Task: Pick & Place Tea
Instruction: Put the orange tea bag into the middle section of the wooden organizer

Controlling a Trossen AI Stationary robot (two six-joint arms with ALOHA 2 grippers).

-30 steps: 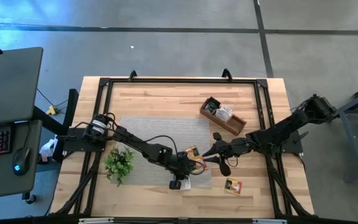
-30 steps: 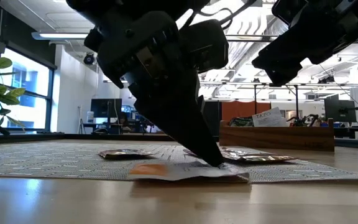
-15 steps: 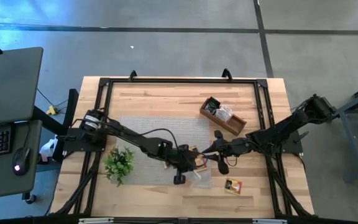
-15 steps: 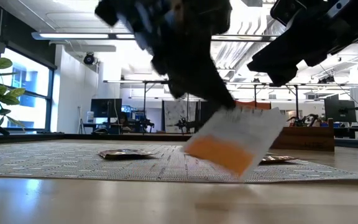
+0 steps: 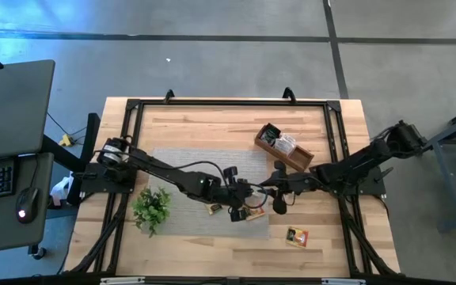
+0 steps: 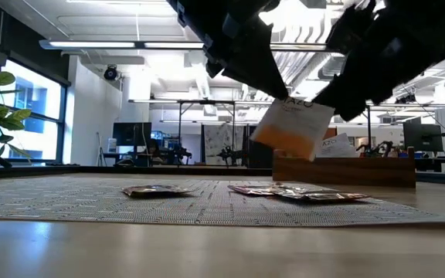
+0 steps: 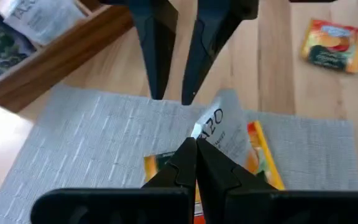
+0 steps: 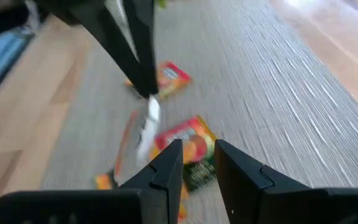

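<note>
My left gripper (image 7: 194, 142) is shut on an orange-and-white tea sachet (image 6: 292, 127) and holds it above the grey woven mat (image 5: 196, 170). My right gripper (image 8: 197, 145) stands open just to the right of it (image 5: 269, 192), fingers pointing at the sachet, with nothing between them. More tea sachets lie flat on the mat (image 7: 261, 158) (image 8: 166, 78), and another lies on the bare wood (image 5: 297, 236). A wooden box (image 5: 283, 148) at the far right holds several sachets. My left gripper pinches the sachet by an upper corner (image 7: 199, 132) between its two fingertips. The fingers slant down from the table's left. The sachet hangs tilted below them (image 8: 148, 127), lifted clear of the mat.
A green plant sprig (image 5: 150, 207) stands at the mat's near left corner. The black frame rails (image 5: 228, 103) run along the table's edges. Bare wood lies along the far side and the near edge.
My left gripper has shut on the sachet that lay at the mat's near edge. It has risen and gone toward my right gripper, tipping closer to level. The sachet has come off the mat and now hangs clear in the air.
</note>
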